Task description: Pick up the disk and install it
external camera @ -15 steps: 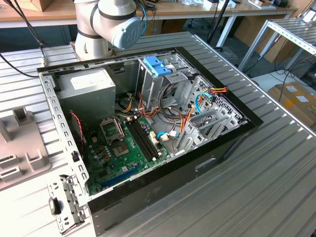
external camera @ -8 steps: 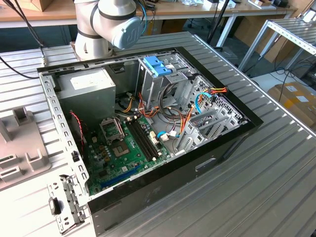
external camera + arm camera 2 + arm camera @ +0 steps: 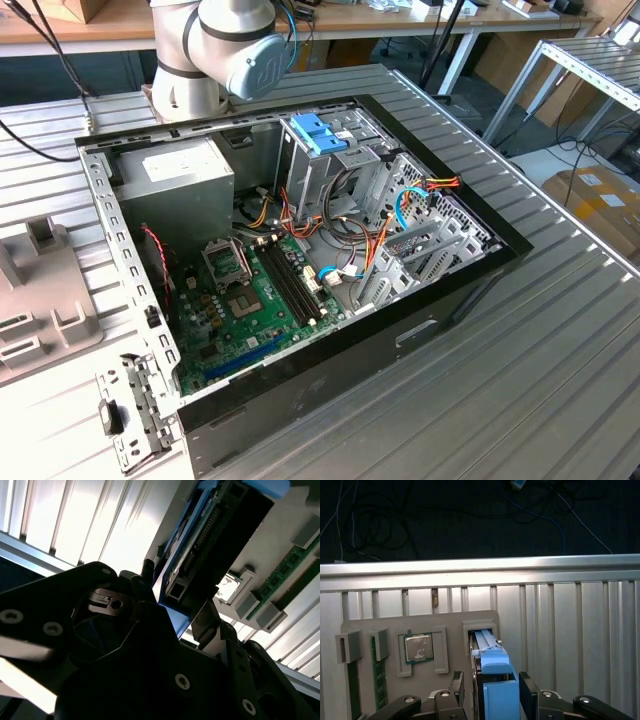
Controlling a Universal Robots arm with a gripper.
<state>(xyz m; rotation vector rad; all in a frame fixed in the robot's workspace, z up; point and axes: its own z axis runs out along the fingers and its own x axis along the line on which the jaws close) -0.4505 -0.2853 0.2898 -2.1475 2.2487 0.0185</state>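
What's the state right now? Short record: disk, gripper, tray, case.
disk: blue-framed, standing on edge in a slot of the grey tray; not installed
gripper: straddling the disk in the first wrist view; grip cannot be told
tray contents: processor chip and memory stick beside the disk
case: open on the ribbed table, motherboard exposed

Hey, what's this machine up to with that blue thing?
A robot arm's pincer is at the dark hard drive in its bright blue plastic carrier, which stands in a slot of a grey plastic parts tray. The drive is not yet installed in the open black computer case on the ribbed metal table.
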